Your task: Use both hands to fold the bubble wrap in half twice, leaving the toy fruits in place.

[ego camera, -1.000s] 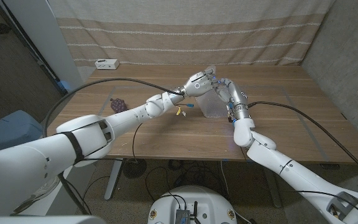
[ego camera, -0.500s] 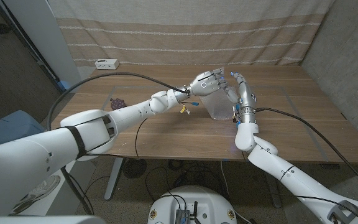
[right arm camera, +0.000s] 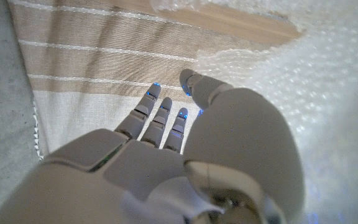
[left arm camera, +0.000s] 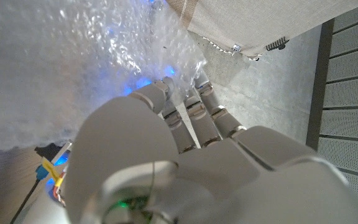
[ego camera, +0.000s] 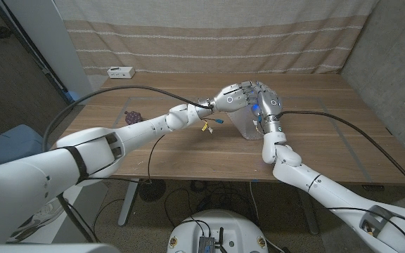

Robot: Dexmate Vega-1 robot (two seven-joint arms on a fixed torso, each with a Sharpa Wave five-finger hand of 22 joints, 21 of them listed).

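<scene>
Head view: left hand (ego camera: 232, 95) grips the upright bubble wrap (ego camera: 248, 125) mid-table, right hand is opening.

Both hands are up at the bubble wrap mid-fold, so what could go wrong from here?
1. The bubble wrap stands upright on the table under the left hand and right hand; a weak hold could let it slip and flop open.
2. The hands sit very close together, so they might collide.
3. The purple toy fruit lies beside the left arm; a sweep could shift it.
</scene>
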